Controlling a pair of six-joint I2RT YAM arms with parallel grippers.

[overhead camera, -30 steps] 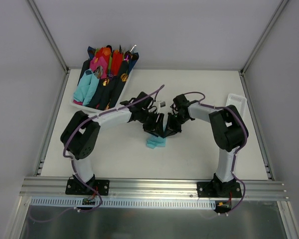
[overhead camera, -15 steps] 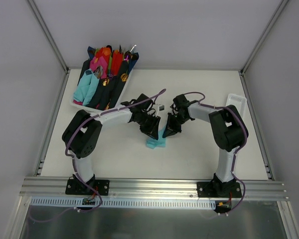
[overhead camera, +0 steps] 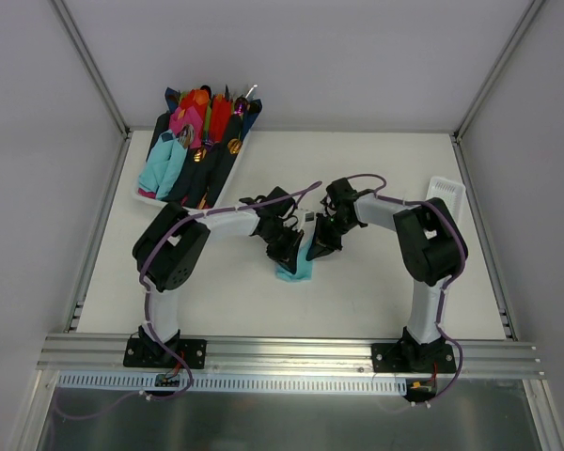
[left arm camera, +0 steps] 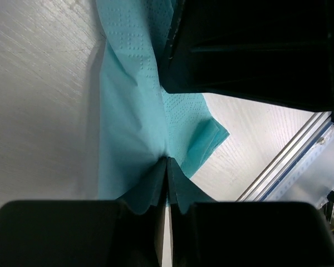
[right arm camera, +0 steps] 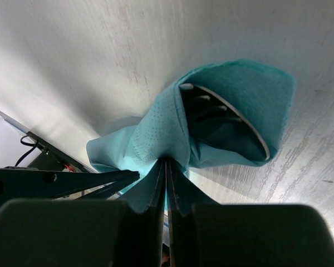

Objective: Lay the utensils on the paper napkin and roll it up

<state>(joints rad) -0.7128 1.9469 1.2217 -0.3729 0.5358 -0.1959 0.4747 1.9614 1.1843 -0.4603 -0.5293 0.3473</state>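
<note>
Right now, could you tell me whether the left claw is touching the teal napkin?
Touching. The left wrist view shows the left claw shut, pinching a fold of the teal napkin.

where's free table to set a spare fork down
Bare table lies between the teal napkin and the near rail, and at the back between the white bin and the small white tray. Crowded: the centre, where both arms' jaws pinch the napkin.
</note>
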